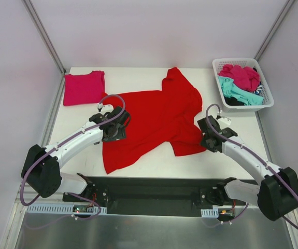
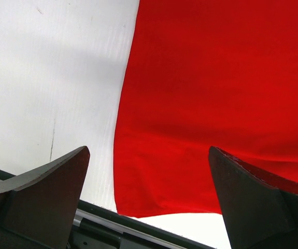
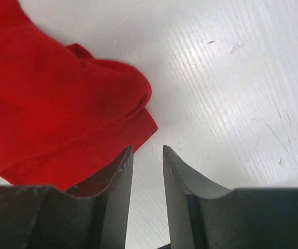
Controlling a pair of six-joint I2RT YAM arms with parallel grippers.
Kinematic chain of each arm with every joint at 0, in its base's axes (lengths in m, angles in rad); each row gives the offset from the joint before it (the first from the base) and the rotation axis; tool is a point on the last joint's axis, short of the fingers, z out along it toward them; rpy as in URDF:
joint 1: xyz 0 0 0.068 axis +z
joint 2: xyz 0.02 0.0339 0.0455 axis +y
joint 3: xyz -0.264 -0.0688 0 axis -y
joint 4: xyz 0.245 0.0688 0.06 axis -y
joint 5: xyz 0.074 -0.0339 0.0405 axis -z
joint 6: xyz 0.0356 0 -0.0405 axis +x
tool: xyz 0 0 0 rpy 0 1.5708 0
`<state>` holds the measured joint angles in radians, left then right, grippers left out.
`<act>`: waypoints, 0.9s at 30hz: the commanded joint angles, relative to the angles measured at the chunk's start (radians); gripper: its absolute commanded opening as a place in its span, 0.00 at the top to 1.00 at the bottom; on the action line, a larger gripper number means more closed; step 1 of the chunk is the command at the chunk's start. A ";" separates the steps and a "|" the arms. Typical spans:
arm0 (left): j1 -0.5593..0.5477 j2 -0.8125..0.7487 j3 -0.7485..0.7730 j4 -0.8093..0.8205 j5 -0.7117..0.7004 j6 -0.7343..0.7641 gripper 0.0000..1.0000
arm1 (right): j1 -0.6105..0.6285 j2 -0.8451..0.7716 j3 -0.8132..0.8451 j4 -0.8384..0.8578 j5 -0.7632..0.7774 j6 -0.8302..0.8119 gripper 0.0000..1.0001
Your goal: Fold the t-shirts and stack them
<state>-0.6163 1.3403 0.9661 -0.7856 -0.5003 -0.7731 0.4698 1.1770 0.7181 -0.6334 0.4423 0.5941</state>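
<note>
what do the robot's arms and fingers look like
The left arm and right arm have white shells, black joints and bulky black bases. A purple cable loops along each. The fingers are dark, wedge-shaped, tapering to blunt tips.

The red t-shirt [image 1: 154,119] is matt cloth, the table [image 1: 133,78] smooth and faintly scratched, the basket [image 1: 237,60] plastic.

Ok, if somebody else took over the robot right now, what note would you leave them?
Left gripper: open, empty, over the red shirt's left edge.
Right gripper: jaws slightly apart, empty, beside the red shirt's rumpled right side.
Red shirt: spread on the table, not folded.
Done: one pink shirt lies folded at the far left corner.
Left: fold and stack the red shirt, then the heap in the basket.
</note>
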 commanded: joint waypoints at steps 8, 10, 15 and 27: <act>-0.011 -0.013 -0.015 0.005 0.000 0.006 0.01 | -0.020 0.024 -0.101 0.070 -0.005 0.150 0.67; -0.011 -0.012 -0.014 0.003 0.000 0.009 0.01 | -0.019 0.039 -0.106 0.089 -0.008 0.145 0.67; -0.011 -0.007 -0.013 0.006 0.003 0.005 0.01 | -0.022 0.067 -0.098 0.116 -0.001 0.122 0.67; -0.013 -0.007 -0.007 0.005 0.003 0.015 0.01 | -0.051 0.157 -0.031 0.153 0.029 0.052 0.69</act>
<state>-0.6163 1.3403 0.9657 -0.7811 -0.4984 -0.7689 0.4362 1.3155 0.6346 -0.5018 0.4377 0.6788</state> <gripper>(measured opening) 0.992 0.317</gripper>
